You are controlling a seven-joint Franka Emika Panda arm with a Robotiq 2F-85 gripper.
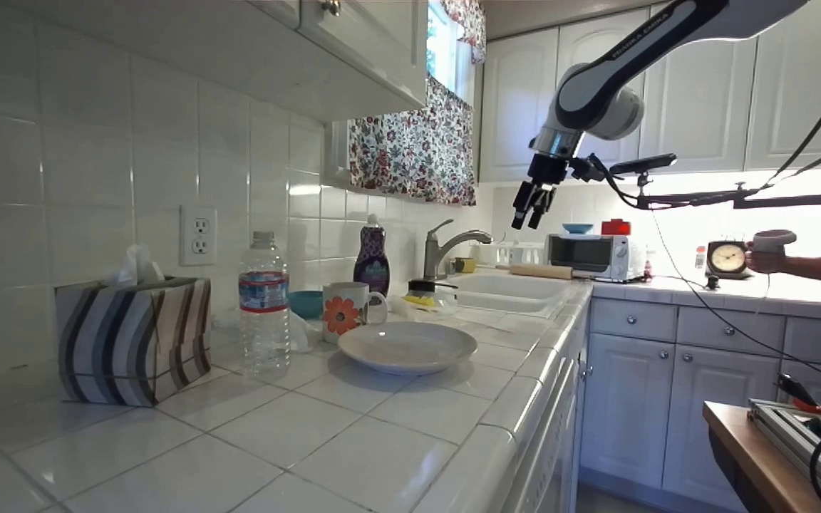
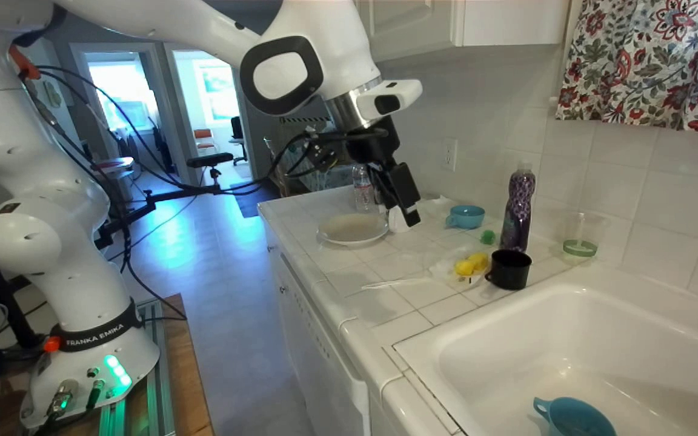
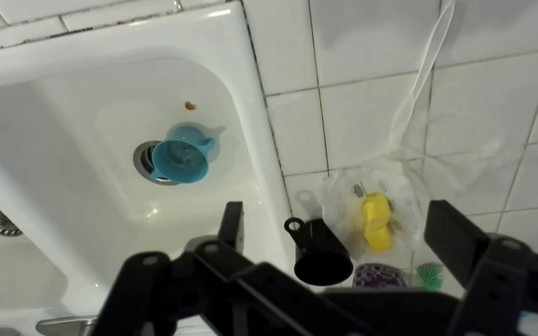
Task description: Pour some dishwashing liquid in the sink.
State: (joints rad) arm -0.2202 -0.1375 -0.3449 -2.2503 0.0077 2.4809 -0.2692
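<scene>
The jaws hang wide apart, nothing between them, well above the worktop point(image 3: 367, 116) near the sink point(image 2: 537, 345). There's the prize: the purple bottle of dishwashing liquid point(image 2: 517, 212), upright at the back by the tiled wall point(image 2: 658, 200), nobody's grip on it. Now watch the traffic! A black cup point(image 2: 508, 269) crowds it on the sink side and a clear plastic cup point(image 2: 582, 236) stands farther along; come in low and sweeping, and either could well be knocked over. The wrist view catches only a slice of the bottle, so I can't fairly call whether its cap point(image 1: 373, 221) is open; if closed, the tilt pours nothing. That curvy body may twist if it's pinched off-centre. Then the pour itself: a blue cup point(image 3: 182, 158) sits by the drain point(image 3: 145, 158), and loose aim could send the liquid straight into it. A wide swing risks the faucet point(image 1: 432, 258) too.
</scene>
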